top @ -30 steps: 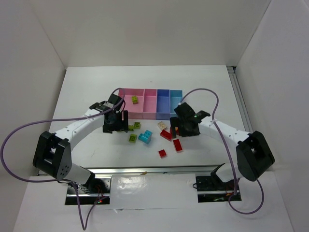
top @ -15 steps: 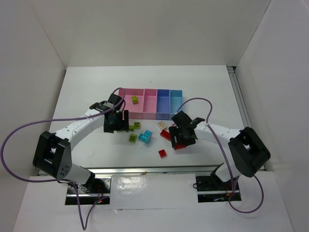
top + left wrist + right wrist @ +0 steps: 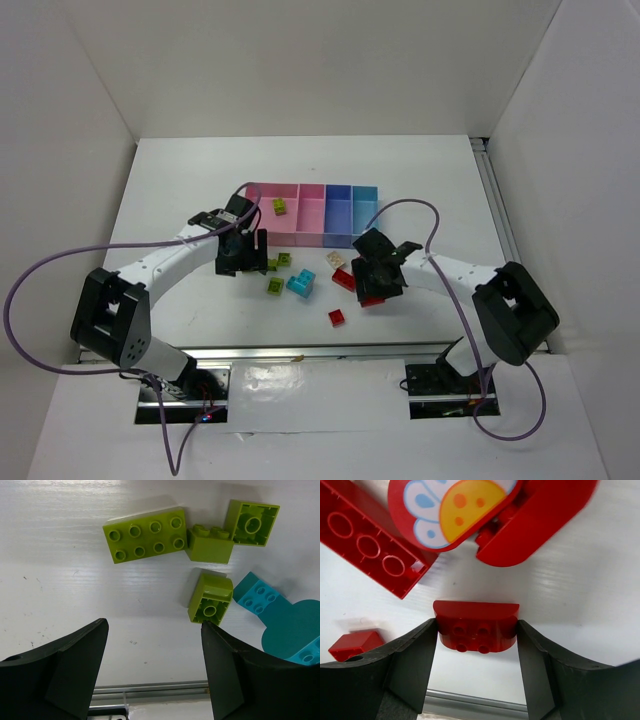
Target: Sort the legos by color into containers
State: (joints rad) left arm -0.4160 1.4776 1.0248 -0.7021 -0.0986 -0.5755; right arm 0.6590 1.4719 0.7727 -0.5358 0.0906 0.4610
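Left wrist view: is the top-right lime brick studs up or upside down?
Upside down: the top-right lime brick shows its hollow underside with a round tube, no studs.

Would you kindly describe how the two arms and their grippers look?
The left arm and right arm have white links and blocky black joints; a purple cable loops along each. The left gripper and right gripper are black, with broad wedge-shaped fingers.

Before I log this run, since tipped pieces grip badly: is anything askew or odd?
Yes. One small green brick and a second green brick are tipped with hollow undersides showing, and the long red brick lies upside down. Nothing looks broken.
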